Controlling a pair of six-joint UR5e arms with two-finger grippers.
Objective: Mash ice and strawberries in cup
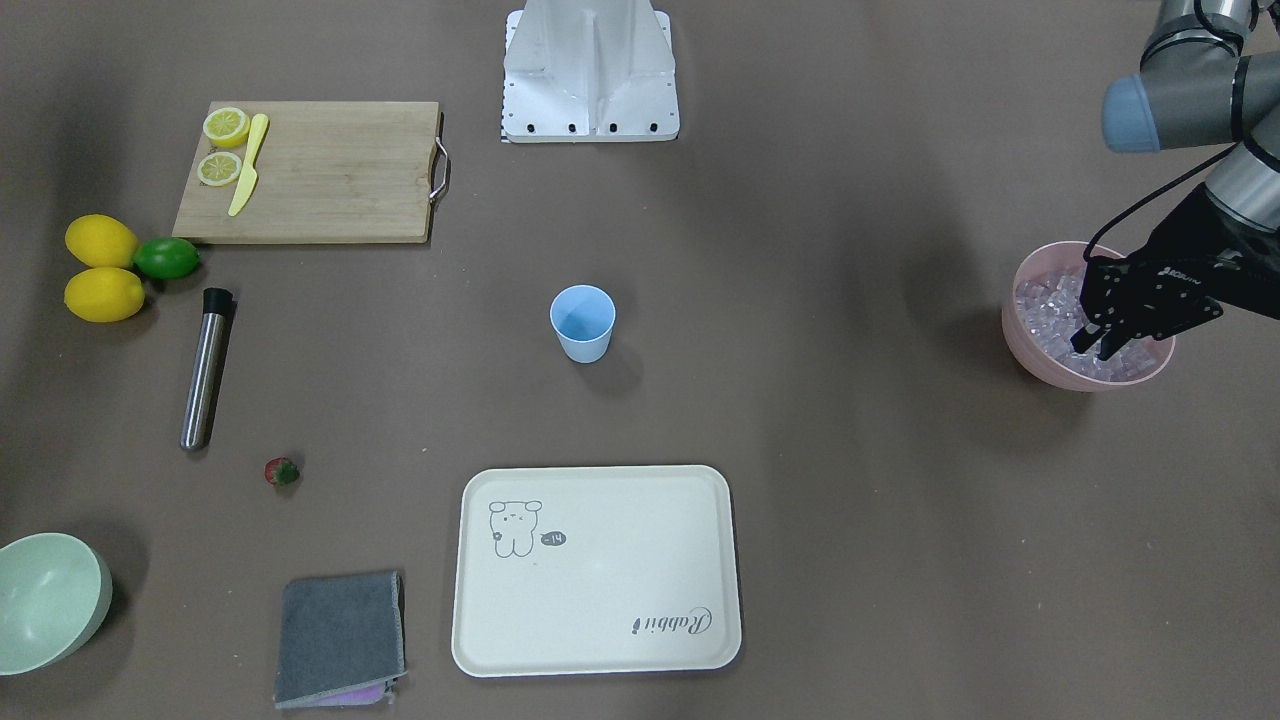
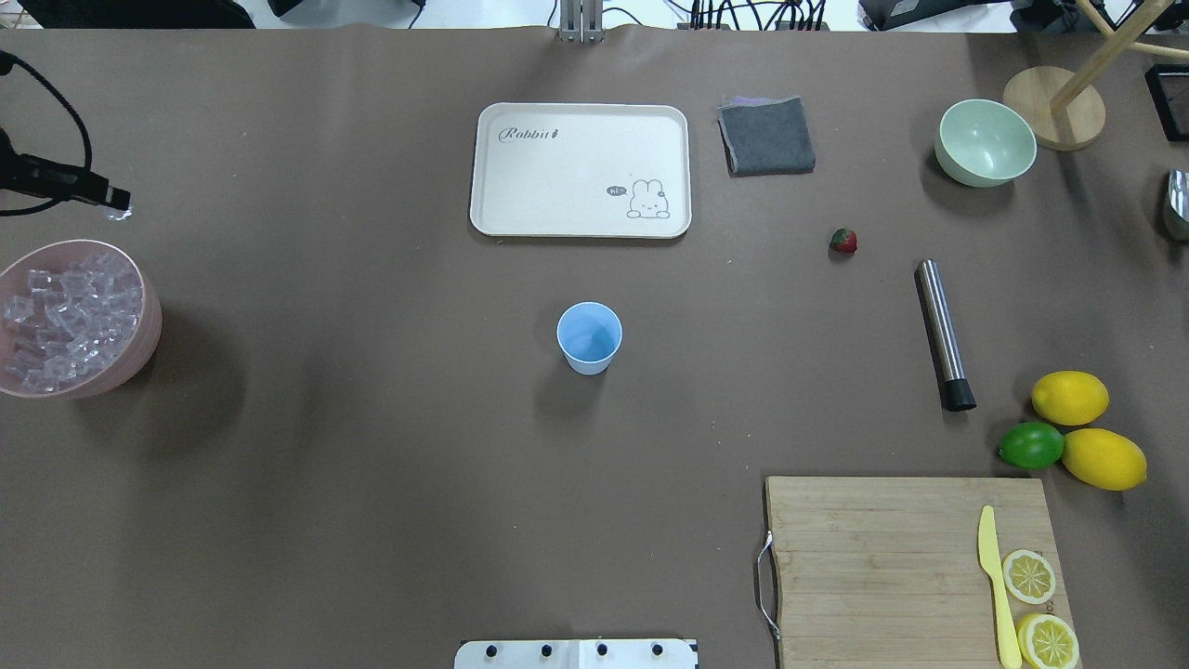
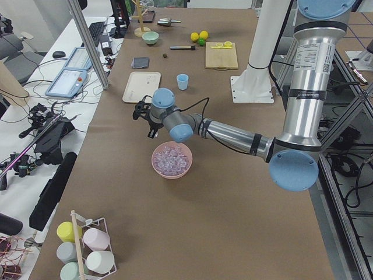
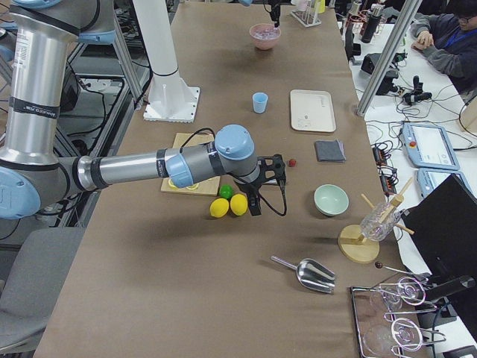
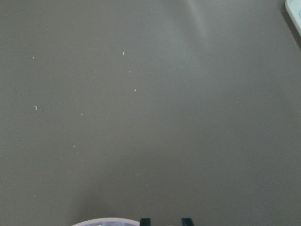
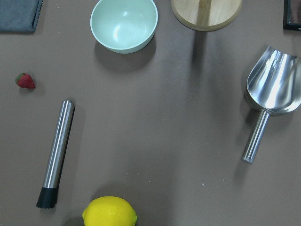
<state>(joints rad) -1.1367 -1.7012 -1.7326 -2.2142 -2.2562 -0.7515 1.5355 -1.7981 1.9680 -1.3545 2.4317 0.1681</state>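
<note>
**Brown-covered table [image 2: 372, 465], things spread from end to end**
A light-blue cup [image 2: 589, 338] stands at the centre. Toward the operators' edge lie a cream tray [image 2: 557, 186], a folded grey cloth [image 2: 766, 137] and a pale green bowl [image 2: 985, 139], with a round wooden stand base [image 2: 1054, 119] in that edge's right-end corner. A strawberry [image 2: 843, 241] and a steel muddler [image 2: 944, 333] lie apart, nearer the right end. Two lemons [image 2: 1070, 398] cluster with a lime [image 2: 1031, 446] beside a wooden cutting board [image 2: 882, 557] at the robot-side right corner. A steel scoop [image 6: 273, 89] lies by the right end, a pink bowl [image 2: 151, 321] sits at the left end, and a white mount plate [image 2: 576, 654] is midway along the robot-side edge.
</note>
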